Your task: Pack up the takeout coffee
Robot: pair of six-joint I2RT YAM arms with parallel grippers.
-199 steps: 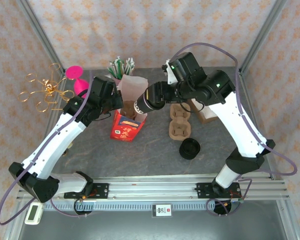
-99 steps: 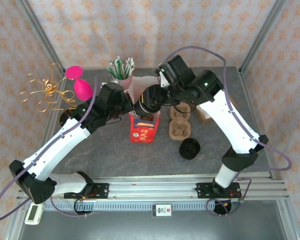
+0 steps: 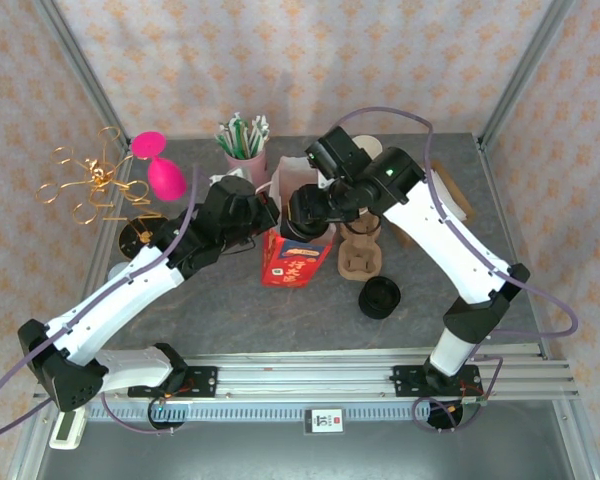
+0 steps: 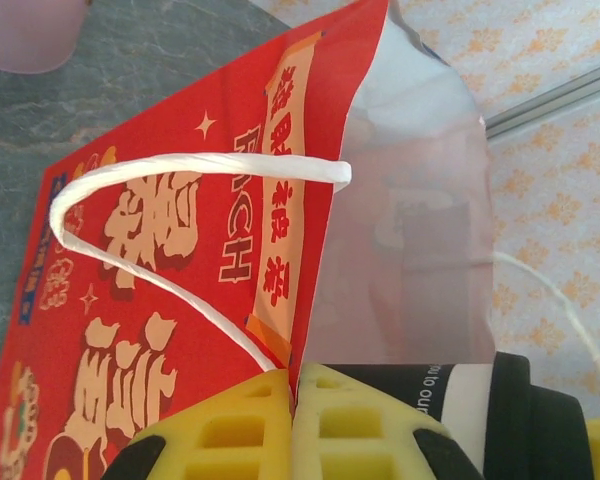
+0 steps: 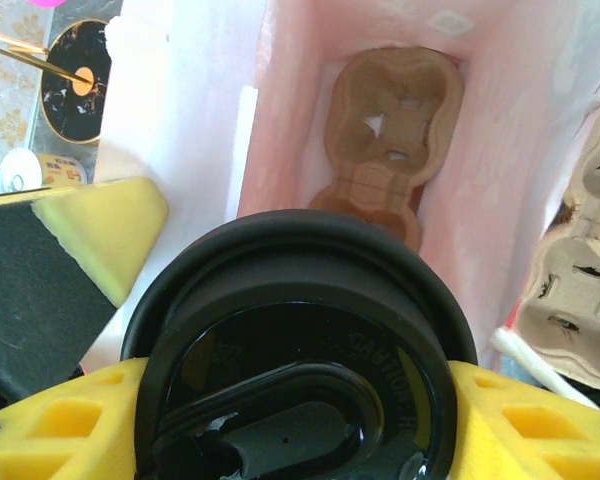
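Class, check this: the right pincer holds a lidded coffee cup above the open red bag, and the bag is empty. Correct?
Not empty: the right wrist view shows a brown cup carrier lying in the red bag. The right pincer holds the coffee cup above it.

Black-lidded paper coffee cup [image 5: 300,340]: lid running off the bottom edge of the right wrist view, body lying hidden beneath it. Brown moulded-pulp cup carrier [image 5: 392,130] inside red paper bag [image 4: 160,240]: near end disappearing behind that lid. Left pincer [image 4: 295,425]: yellow fingers [image 4: 270,400] being cropped by the left wrist view's lower edge, along with the cup.
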